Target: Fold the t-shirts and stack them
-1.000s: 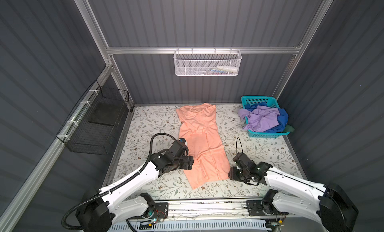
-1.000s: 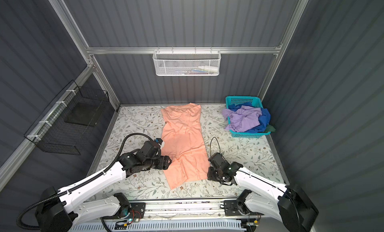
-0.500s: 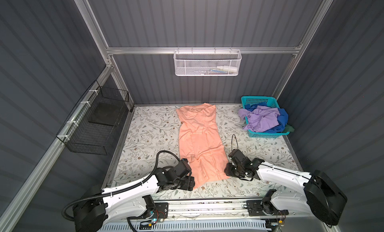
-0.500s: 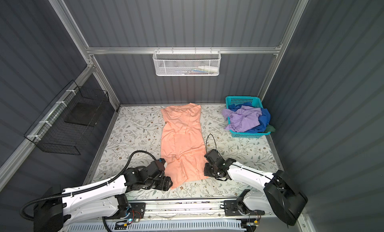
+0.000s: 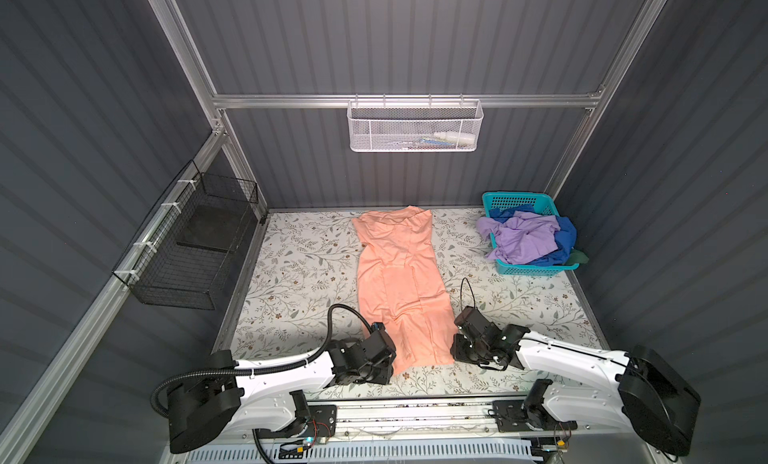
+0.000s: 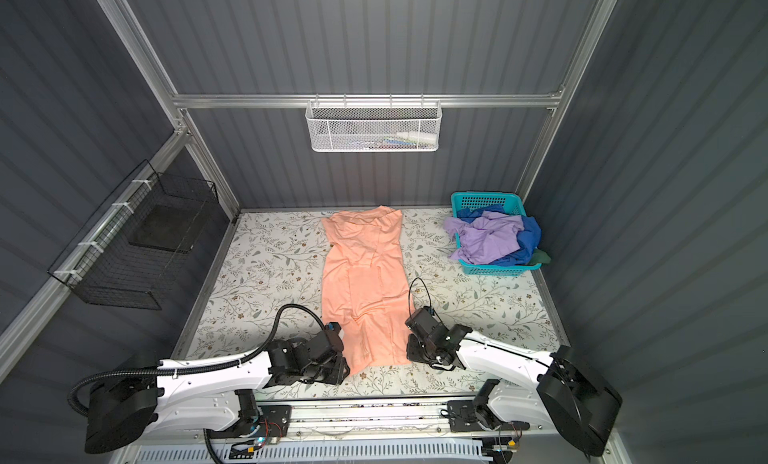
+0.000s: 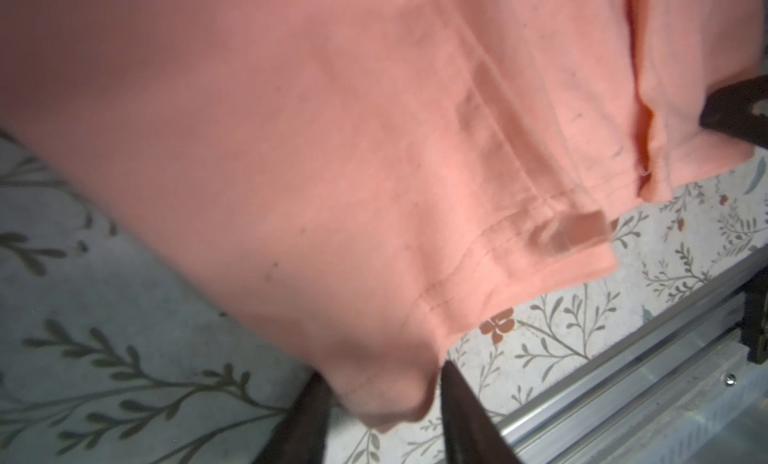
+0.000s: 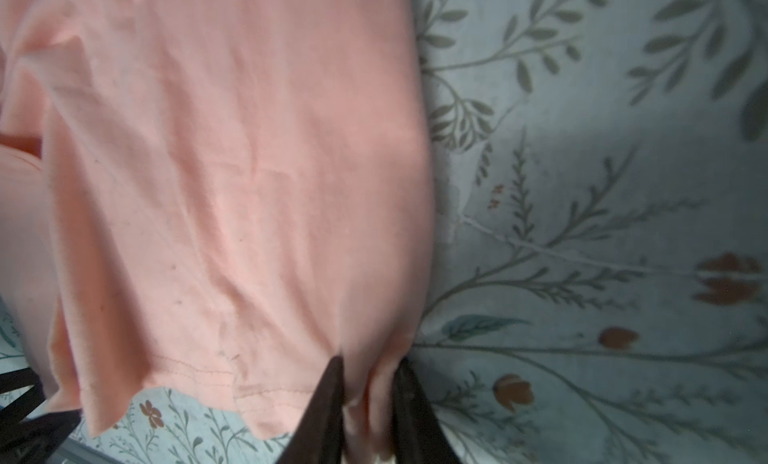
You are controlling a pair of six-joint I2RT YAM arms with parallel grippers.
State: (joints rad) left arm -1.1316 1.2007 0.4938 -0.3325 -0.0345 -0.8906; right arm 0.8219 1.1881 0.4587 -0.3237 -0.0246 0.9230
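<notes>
We note the peach-orange cloth t-shirt (image 5: 399, 283) lying as a long narrow strip down the middle of the floral-print table cover (image 5: 299, 274), collar toward the back wall, hem at the front edge between both arms. At the hem's left corner the left gripper (image 7: 382, 395) has its dark fingers (image 7: 461, 408) narrow around a bunched fold of the cloth; at the right corner the right gripper (image 8: 370, 383) has fingers close together, cloth pinched between them. The lavender-purple t-shirt (image 5: 523, 241) and royal blue t-shirt (image 5: 567, 237) lie heaped in the teal perforated plastic basket (image 5: 536, 268), back right, well apart from both grippers.
</notes>
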